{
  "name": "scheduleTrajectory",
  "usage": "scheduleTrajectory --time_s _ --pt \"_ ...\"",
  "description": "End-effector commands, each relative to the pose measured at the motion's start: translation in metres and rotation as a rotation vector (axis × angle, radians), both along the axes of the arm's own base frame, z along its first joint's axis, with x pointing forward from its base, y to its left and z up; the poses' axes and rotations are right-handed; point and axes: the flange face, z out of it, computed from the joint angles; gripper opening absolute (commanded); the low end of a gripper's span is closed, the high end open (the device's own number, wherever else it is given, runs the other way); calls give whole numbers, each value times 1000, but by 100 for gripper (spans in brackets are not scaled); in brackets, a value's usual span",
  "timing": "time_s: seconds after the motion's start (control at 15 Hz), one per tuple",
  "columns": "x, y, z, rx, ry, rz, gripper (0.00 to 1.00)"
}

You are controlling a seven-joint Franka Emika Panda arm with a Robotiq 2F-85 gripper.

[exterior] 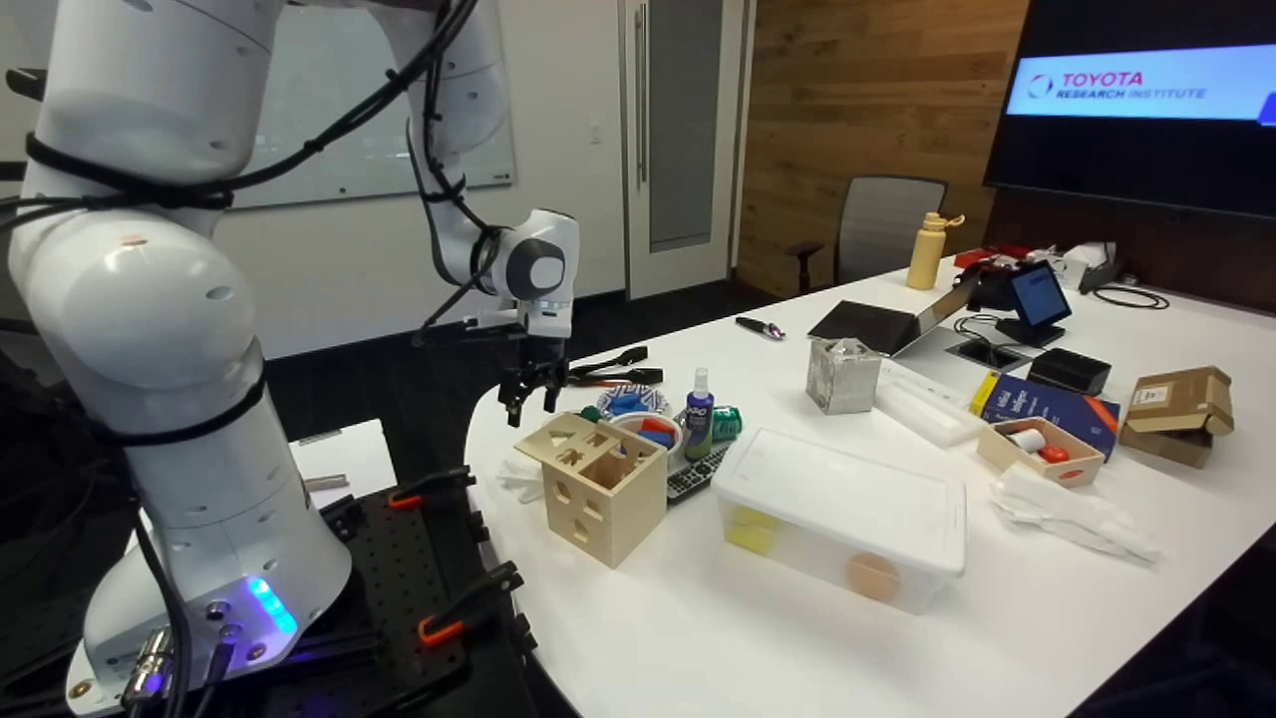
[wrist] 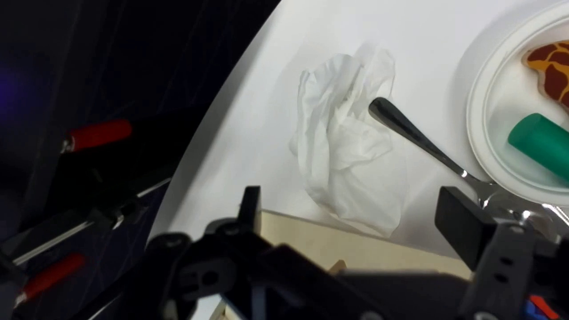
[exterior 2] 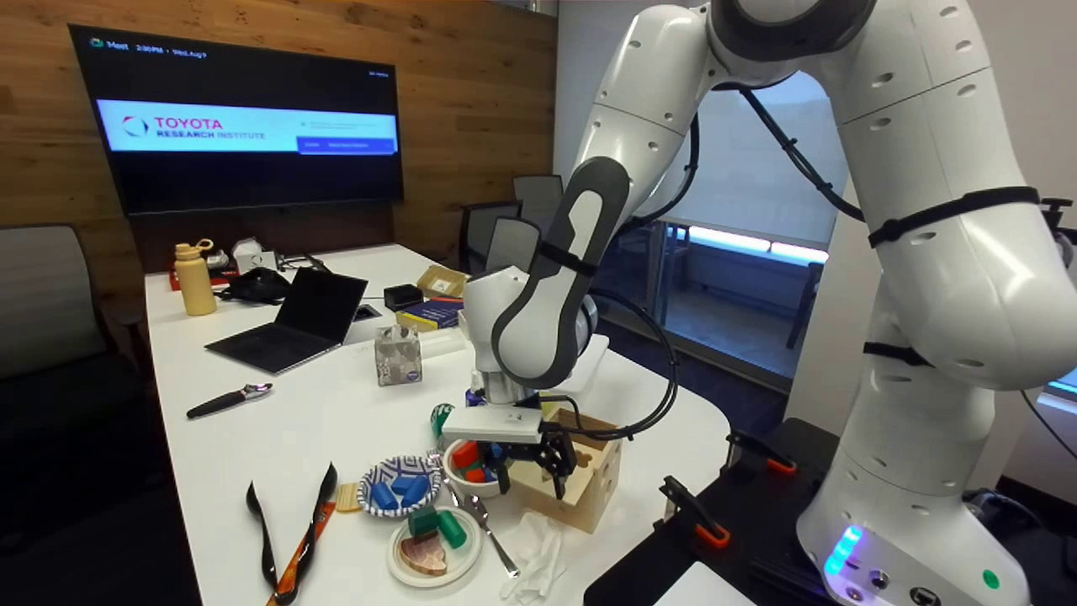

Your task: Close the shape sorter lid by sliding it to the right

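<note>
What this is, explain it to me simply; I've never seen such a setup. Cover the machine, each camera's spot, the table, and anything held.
The machine is a white robot arm ending in a black two-fingered gripper. Two pictures come from cameras outside it, in different places; the third comes from a camera on its wrist, looking past the fingers. On the white table are a light-wood shape sorter, a large plastic container, a laptop, crumpled tissue and a white plate with green blocks. The sorter's lid juts out past one side, leaving the top partly open. The gripper's fingers stand apart near the lid; I see nothing held.
</note>
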Motion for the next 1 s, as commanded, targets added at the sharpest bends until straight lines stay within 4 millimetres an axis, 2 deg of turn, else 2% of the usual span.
scheduleTrajectory --time_s 0.0,0.6,0.93 --pt "1 3 -14 -2 -19 -18 100" --pt "-17 24 -16 -85 -20 -61 100" --pt "-12 19 -14 -142 -37 -103 100"
